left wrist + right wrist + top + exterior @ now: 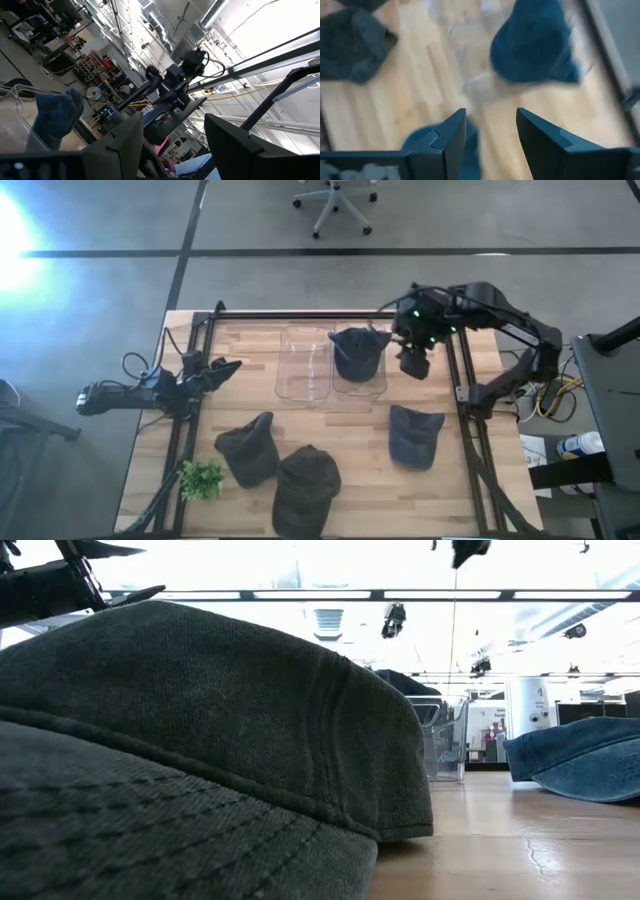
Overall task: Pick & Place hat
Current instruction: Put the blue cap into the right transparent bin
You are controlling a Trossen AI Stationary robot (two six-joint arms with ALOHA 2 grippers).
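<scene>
Left gripper [228, 367], fingers apart, waits left of the clear bin [305, 370]. A blue hat [357, 350] lies in that bin. Right gripper [413, 363], just right of it, hangs open and empty; approach the next hat vertically.

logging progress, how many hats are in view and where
4: a blue hat in the clear bin, another blue hat near the table's right side, two dark hats at the front. None seems hidden.

Bare table [350, 435] lies between scattered hats [415, 436].
</scene>
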